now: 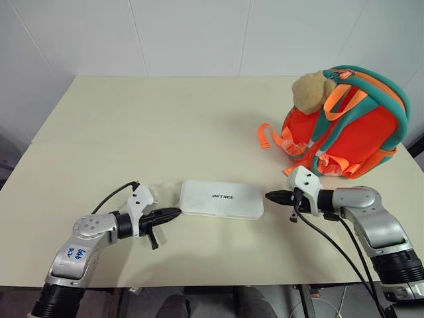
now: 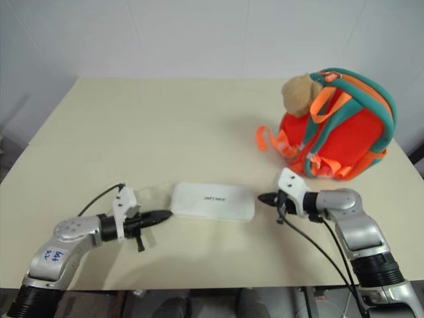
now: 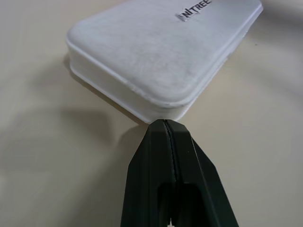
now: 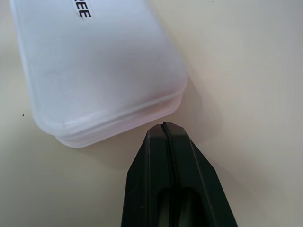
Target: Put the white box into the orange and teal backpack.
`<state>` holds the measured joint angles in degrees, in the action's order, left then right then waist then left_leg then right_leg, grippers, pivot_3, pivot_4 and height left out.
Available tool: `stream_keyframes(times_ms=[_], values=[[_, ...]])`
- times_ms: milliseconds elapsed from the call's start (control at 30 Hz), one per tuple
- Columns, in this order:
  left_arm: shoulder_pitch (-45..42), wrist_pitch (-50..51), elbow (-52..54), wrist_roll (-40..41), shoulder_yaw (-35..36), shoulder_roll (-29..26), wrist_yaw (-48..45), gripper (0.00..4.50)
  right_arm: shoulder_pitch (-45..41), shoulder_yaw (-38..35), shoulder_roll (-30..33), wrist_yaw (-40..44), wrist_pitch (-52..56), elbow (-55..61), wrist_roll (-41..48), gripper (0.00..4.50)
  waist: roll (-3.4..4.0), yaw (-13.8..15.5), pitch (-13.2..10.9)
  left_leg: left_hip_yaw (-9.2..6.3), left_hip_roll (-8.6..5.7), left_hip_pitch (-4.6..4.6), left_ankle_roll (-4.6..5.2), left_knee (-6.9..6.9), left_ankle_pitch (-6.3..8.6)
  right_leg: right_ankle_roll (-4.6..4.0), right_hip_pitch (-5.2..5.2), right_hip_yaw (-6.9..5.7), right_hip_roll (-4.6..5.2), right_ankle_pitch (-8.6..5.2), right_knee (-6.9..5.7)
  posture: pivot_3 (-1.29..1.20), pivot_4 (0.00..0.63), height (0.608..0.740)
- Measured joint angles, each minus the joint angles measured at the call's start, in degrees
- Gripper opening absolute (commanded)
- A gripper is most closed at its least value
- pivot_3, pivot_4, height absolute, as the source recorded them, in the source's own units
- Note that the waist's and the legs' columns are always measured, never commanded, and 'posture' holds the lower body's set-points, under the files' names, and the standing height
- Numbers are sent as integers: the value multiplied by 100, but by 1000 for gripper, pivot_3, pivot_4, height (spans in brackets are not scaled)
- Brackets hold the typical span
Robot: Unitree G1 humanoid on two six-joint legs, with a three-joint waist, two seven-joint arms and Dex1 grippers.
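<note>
The white box (image 1: 221, 199) lies flat on the table near its front edge, lettering up. My left gripper (image 1: 175, 212) is shut, its tip right at the box's left end, and in the left wrist view the tip (image 3: 165, 124) sits against the box's corner (image 3: 156, 61). On the other side my right gripper (image 1: 269, 196) is shut too, a small gap off the box's right end (image 4: 99, 71). The orange and teal backpack (image 1: 344, 126) stands at the back right, a tan plush toy (image 1: 311, 91) on top of it.
The cream table (image 1: 159, 126) has open room across its left and middle. Orange webbing straps (image 1: 268, 136) trail from the backpack onto the table. White walls stand behind.
</note>
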<state>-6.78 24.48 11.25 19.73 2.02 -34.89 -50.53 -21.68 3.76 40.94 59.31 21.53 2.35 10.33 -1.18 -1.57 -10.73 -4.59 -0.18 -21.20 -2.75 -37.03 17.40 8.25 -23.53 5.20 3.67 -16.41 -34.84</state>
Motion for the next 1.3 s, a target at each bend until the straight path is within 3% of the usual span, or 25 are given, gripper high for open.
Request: stream_keyframes(times_ms=[467, 667, 867, 1100, 1300], values=[[69, 160, 373, 231, -122, 47, -31, 0, -35, 34, -58, -84, 102, 68, 48, 120, 0, 0, 0, 0, 0, -1, 0, 1, 0, 0, 0, 0, 0, 0, 2, 0, 150, 740], [325, 189, 637, 694, 599, -486, -298, 0, -47, 44, -67, -86, 101, 52, 45, 120, 0, -9, 0, 1, 4, 1, 1, 5, 1, -2, -2, 0, -4, -1, 2, 0, 150, 740], [213, 7, 307, 657, 978, -779, -390, 0, -99, 90, -118, -86, 97, -4, 42, 120, 0, 11, 0, 2, -1, 0, 1, 1, 1, -2, 2, -1, 2, -1, 7, 0, 150, 740], [-778, -464, -759, -71, 322, -153, 169, 0, -228, 176, -218, -85, 75, -95, 31, 120, 0, 6, 0, 3, -2, -3, 2, 2, 1, 2, 1, -1, 1, 2, 6, 0, 150, 740], [-960, -533, -989, -255, -39, 205, 304, 0, -250, 224, -234, -97, 8, -241, -12, 120, -1, -9, 1, 10, 4, -8, 6, 6, 5, 3, -10, 2, -4, 2, -6, 0, 150, 740]])
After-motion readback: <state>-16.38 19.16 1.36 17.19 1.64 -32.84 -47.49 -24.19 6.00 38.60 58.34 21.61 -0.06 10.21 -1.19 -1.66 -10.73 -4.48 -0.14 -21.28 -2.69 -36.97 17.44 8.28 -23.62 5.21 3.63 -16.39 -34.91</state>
